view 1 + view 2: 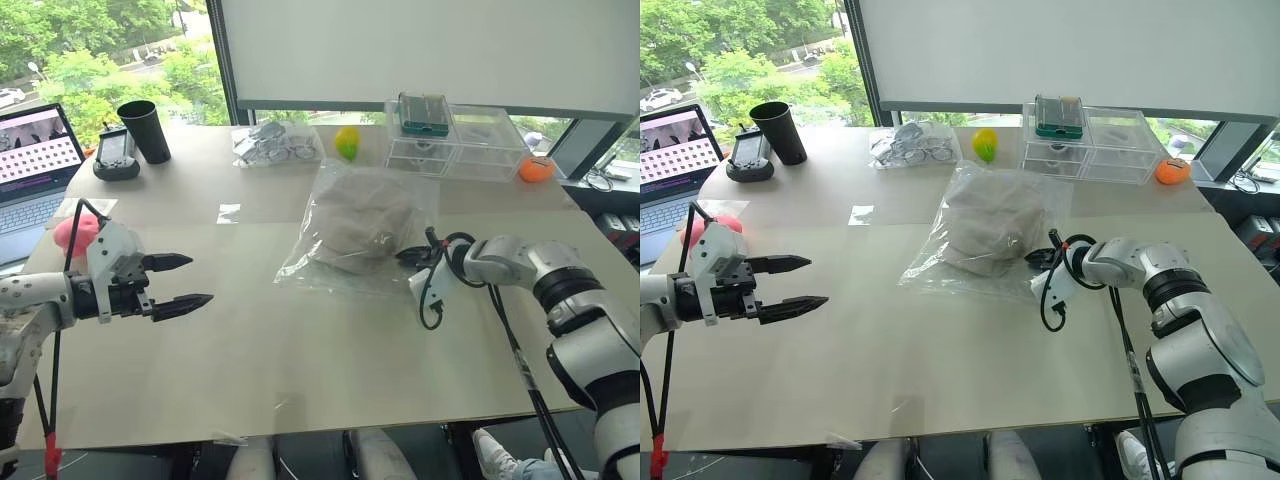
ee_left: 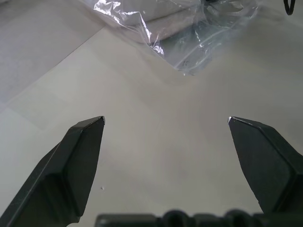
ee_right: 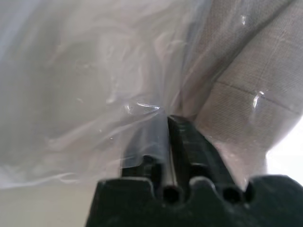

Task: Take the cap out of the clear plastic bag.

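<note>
The clear plastic bag (image 1: 300, 262) lies crinkled in the middle of the table, with the beige cap (image 1: 360, 225) inside it. My right gripper (image 1: 405, 257) is at the bag's near right edge. In the right wrist view its fingers (image 3: 184, 135) stand almost together with the bag's film (image 3: 94, 94) pinched between them and the cap's fabric (image 3: 246, 99) just behind. My left gripper (image 1: 200, 280) hovers open over bare table well to the left of the bag, pointing toward it. The left wrist view shows its fingertips (image 2: 92, 130) wide apart, nothing between them, and the bag's corner (image 2: 189, 52) ahead.
A pink plush toy (image 1: 75, 232) sits behind my left hand. A laptop (image 1: 30, 160), a small device (image 1: 115, 155) and a black cup (image 1: 145, 130) stand at the far left. At the back are a small bag with glasses (image 1: 275, 143), a yellow-green object (image 1: 347, 142), a clear drawer box (image 1: 455, 140) and an orange ball (image 1: 536, 169).
</note>
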`<move>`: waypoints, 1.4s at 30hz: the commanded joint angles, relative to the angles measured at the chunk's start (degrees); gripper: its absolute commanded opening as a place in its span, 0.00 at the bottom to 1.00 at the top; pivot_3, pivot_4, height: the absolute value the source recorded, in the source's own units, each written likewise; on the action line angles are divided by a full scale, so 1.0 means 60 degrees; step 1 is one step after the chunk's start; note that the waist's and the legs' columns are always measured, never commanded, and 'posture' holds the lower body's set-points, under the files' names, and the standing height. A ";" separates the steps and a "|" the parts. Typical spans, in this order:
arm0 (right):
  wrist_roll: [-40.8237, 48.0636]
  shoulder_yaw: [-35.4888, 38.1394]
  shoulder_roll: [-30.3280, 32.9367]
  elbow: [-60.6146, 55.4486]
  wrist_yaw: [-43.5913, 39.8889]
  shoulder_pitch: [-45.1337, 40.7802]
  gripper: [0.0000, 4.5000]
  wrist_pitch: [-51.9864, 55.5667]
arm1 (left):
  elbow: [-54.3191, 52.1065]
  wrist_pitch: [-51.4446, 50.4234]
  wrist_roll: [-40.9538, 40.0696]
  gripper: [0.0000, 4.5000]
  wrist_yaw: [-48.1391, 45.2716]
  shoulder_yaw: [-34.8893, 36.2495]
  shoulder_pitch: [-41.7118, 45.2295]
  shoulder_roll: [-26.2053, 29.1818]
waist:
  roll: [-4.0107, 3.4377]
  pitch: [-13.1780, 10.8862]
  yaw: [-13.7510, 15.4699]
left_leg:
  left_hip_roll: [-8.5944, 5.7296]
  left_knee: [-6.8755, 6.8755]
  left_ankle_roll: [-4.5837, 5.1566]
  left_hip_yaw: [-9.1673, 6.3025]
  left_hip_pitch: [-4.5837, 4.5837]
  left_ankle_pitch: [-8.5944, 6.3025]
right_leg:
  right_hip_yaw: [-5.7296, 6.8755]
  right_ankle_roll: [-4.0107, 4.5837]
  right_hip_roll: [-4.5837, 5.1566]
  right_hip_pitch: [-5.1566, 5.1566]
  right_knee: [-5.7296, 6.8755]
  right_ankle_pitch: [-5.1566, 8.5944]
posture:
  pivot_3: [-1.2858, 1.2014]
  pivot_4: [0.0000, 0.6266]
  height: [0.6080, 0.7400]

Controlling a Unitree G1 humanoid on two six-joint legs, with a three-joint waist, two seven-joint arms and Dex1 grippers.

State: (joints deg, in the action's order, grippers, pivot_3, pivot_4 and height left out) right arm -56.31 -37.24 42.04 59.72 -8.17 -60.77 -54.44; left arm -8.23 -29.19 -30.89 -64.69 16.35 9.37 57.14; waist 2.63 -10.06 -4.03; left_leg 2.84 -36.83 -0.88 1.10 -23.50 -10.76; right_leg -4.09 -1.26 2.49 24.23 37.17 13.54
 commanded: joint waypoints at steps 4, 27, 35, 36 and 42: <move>0.0900 0.0114 0.0348 -0.0398 -0.1084 0.0098 0.55 -0.0765 | -0.0151 -0.0002 -0.0075 1.00 -0.0061 0.0069 0.0161 0.0063 | 0.0000 0.0000 0.0000 | 0.0000 0.0000 0.0000 0.0001 0.0000 0.0000 | 0.0000 0.0000 0.0000 0.0001 0.0000 0.0000 | 0.52 0.24 1.00; 0.3095 0.0664 0.1552 -0.0999 -0.6101 0.0257 0.85 -0.0184 | -0.0017 0.0033 -0.0065 1.00 -0.0091 -0.0064 0.0268 -0.0033 | -0.0001 -0.0001 0.0064 | 0.0001 0.0000 0.0000 0.0002 0.0001 0.0000 | 0.0002 0.0000 0.0002 -0.0003 0.0000 0.0000 | 0.52 0.24 1.00; 0.4264 0.0970 0.2543 -0.1699 -0.8815 0.0312 0.99 0.0248 | 0.0094 0.0065 -0.0014 1.00 -0.0152 -0.0239 0.0464 -0.0063 | -0.0007 -0.0004 0.0106 | 0.0001 0.0000 0.0000 0.0005 0.0001 0.0000 | 0.0001 -0.0001 0.0002 -0.0002 -0.0001 0.0001 | 0.52 0.24 1.00; 0.4534 0.1067 0.2695 -0.1896 -0.9295 0.0293 0.99 0.0441 | 0.0102 0.0073 -0.0005 1.00 -0.0152 -0.0275 0.0496 -0.0075 | -0.0019 -0.0012 0.0108 | 0.0002 0.0000 0.0000 0.0005 0.0000 0.0000 | 0.0002 -0.0001 0.0002 -0.0001 -0.0001 0.0001 | 0.52 0.24 1.00; 0.9416 0.2642 0.3728 -0.6320 -1.3576 0.1573 0.99 0.6088 | 0.0042 0.0189 0.0053 1.00 -0.0156 -0.0695 0.0962 -0.0244 | -0.0050 -0.0030 0.0102 | 0.0008 0.0000 0.0001 0.0007 0.0004 -0.0001 | 0.0002 -0.0002 -0.0002 -0.0001 0.0005 0.0002 | 0.52 0.24 1.00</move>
State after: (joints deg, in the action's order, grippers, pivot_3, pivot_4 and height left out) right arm -12.76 -26.13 63.58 33.61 -82.96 -52.52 -32.67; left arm -7.13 -28.93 -30.68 -65.59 12.23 13.57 55.94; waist 2.33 -10.23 -3.42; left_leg 2.91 -36.83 -0.88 1.14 -23.47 -10.77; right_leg -4.08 -1.27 2.46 24.21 37.22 13.54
